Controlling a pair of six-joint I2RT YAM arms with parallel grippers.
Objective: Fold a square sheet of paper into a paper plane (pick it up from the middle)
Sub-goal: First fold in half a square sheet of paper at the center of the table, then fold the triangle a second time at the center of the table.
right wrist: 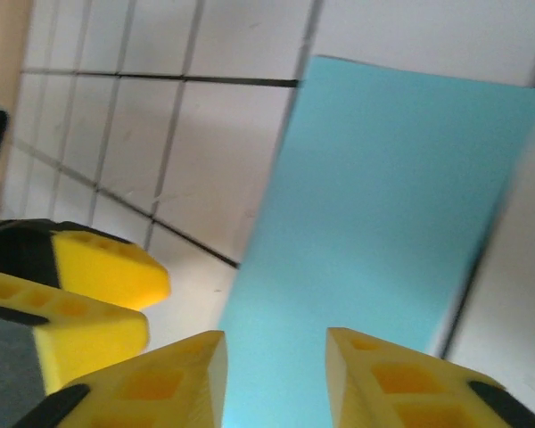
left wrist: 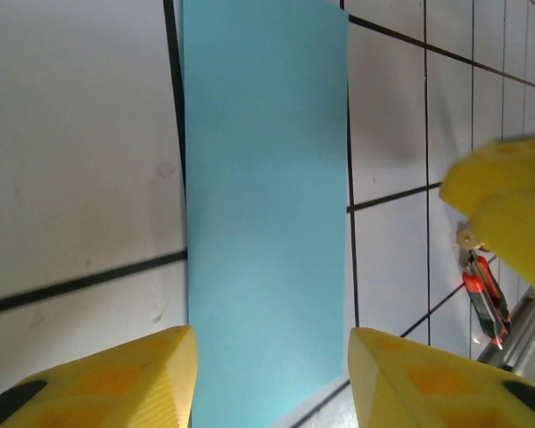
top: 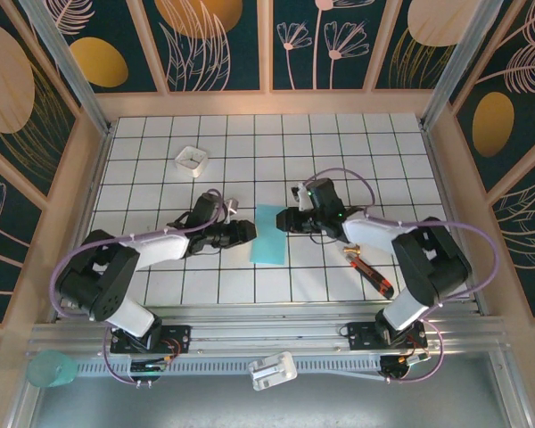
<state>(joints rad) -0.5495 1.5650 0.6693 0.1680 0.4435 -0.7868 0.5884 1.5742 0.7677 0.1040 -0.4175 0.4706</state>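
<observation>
Thin turquoise-blue paper sheet [top: 269,234]: narrow rectangle, clearly longer than wide, lying flat on the white gridded tabletop [top: 339,143] near its centre. Long axis runs near-to-far, slightly tilted. Surface smooth, edges straight, covering several black grid lines.

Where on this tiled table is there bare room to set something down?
Free: the far rows right of the white tray, and the near row of tiles just below the blue paper. Crowded: the middle, where the left tool and right tool flank the paper, and the near right, by the red-and-black hand tool.
</observation>
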